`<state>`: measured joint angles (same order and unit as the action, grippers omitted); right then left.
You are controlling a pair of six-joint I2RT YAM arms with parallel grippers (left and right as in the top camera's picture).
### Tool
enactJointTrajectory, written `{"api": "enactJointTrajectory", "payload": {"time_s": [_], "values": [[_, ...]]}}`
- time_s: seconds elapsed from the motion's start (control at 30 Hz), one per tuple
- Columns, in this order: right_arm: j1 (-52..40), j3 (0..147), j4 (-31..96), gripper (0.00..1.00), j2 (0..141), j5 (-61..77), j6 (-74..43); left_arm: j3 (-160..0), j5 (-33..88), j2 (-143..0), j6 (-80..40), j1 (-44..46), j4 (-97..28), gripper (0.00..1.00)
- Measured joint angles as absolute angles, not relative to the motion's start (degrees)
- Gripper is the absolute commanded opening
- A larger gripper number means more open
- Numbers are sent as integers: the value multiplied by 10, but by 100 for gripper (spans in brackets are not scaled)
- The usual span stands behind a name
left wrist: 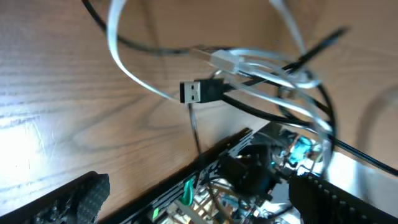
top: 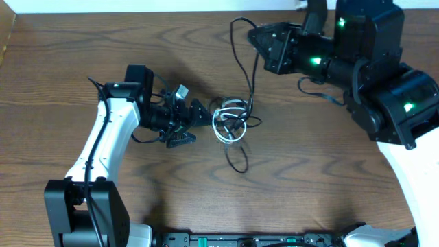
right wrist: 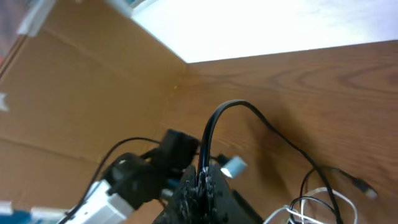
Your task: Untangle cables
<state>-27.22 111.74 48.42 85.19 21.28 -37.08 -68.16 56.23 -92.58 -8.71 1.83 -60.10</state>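
A tangle of cables [top: 230, 123], thin black cords and one white cord [top: 223, 132], hangs in the air over mid-table. My left gripper [top: 195, 127] is open just left of the tangle, touching nothing. In the left wrist view the gripper [left wrist: 199, 185] is open below the white loops [left wrist: 249, 62] and a black USB plug [left wrist: 199, 91]. My right gripper [top: 255, 38] is shut on a long black cable [top: 248, 75] running from the tangle up to the far side. In the right wrist view its fingers [right wrist: 204, 179] pinch this cable [right wrist: 231, 104], which arcs over and down to the tangle [right wrist: 317, 208].
The wooden table [top: 322, 171] has a cardboard wall at its far left edge [top: 5, 34]. An equipment bar [top: 260, 240] runs along the front edge. The right arm's own thick black cable [top: 322, 92] hangs by its body. The left arm [right wrist: 134, 177] shows in the right wrist view.
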Motion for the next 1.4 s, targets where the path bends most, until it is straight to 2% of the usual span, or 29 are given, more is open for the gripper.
{"api": "enactJointTrajectory", "payload": {"time_s": [0.17, 0.37, 0.5, 0.7, 0.73, 0.8, 0.83, 0.93, 0.97, 1.0, 1.03, 1.07, 1.1, 1.13, 1.23, 1.37, 1.4], "values": [[-240, 1117, 487, 1, 854, 281, -352, -682, 632, -926, -72, -31, -596, 98], [-240, 1117, 458, 1, 854, 320, -354, -682, 668, -926, -70, -9, -592, 98], [-240, 1117, 444, 1, 855, 346, -389, -682, 653, -926, -90, 27, -562, 98], [-240, 1117, 404, 1, 856, 410, -406, -682, 566, -926, -167, 65, -524, 98], [-240, 1117, 404, 1, 856, 417, -408, -682, 548, -926, -179, 76, -520, 91], [-240, 1117, 404, 1, 856, 429, -410, -682, 503, -926, -205, 93, -515, 65], [-240, 1117, 401, 1, 856, 436, -411, -682, 486, -926, -218, 99, -515, 59], [-240, 1117, 388, 1, 856, 453, -413, -682, 383, -926, -259, 117, -515, 31], [-240, 1117, 384, 1, 856, 455, -415, -682, 367, -926, -270, 120, -516, 13], [-239, 1117, 381, 1, 856, 457, -417, -682, 349, -926, -275, 125, -516, 8], [-239, 1117, 376, 1, 856, 459, -419, -682, 337, -926, -283, 129, -516, 8], [-238, 1117, 371, 1, 856, 461, -424, -682, 323, -927, -287, 133, -515, 15], [-234, 1117, 366, 1, 856, 464, -429, -682, 313, -929, -291, 136, -515, 36], [-227, 1117, 366, 1, 856, 466, -432, -682, 310, -930, -297, 136, -516, 52], [-208, 1117, 393, 1, 856, 464, -409, -682, 324, -933, -300, 133, -523, 53], [-185, 1116, 499, 1, 857, 406, -375, -682, 407, -933, -280, 106, -524, 84], [-182, 1116, 509, 1, 858, 395, -371, -682, 435, -933, -272, 95, -525, 84]]}}
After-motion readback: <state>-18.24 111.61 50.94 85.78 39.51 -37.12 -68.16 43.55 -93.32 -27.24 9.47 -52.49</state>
